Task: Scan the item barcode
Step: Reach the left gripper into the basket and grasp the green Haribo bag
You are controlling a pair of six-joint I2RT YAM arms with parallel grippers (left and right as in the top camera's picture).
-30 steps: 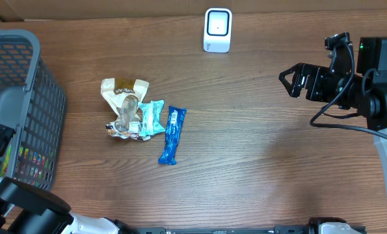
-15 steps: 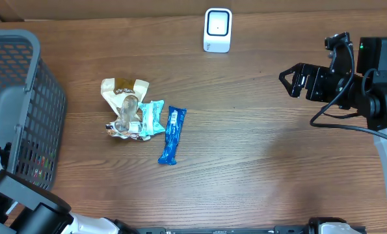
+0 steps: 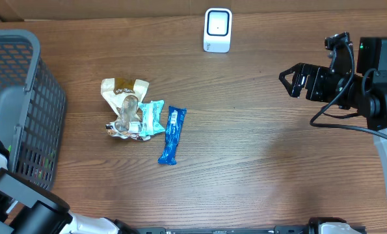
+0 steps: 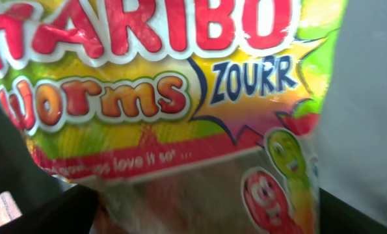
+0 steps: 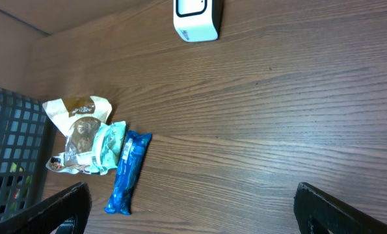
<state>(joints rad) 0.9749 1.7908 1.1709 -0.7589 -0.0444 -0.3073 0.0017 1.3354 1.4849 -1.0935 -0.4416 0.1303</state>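
Haribo worms bag (image 4: 180, 97) lay down inside the dark mesh basket (image 3: 24, 71) at the left edge of the table. It filled most of the left wrist view with its printed front. You could not tell from that view whether the left gripper (image 4: 200, 218) had clenched on the film or merely hovered against it. The right gripper (image 3: 285, 83) hung released over bare wood, with nothing between its fingers.

Your main risk was a poor bite. The bag was glossy, slack plastic with loose sweets inside, so a pinch on a flat face could slide off, or the bag could sag and fold once lifted. A fold could hide the barcode, which no view showed, so you might have presented the wrong face to the scanner (image 3: 217, 29). The basket's wall was tall and its grid open, so a corner of the bag or a finger could have snagged on the way out.

On the table, well apart from the basket, lay a crinkled brown pouch (image 3: 123, 91), a teal packet (image 3: 153, 117) touching it, and a long blue wrapper (image 3: 172, 134) just beside. The scanner was a small, white, rounded box with a dark window.
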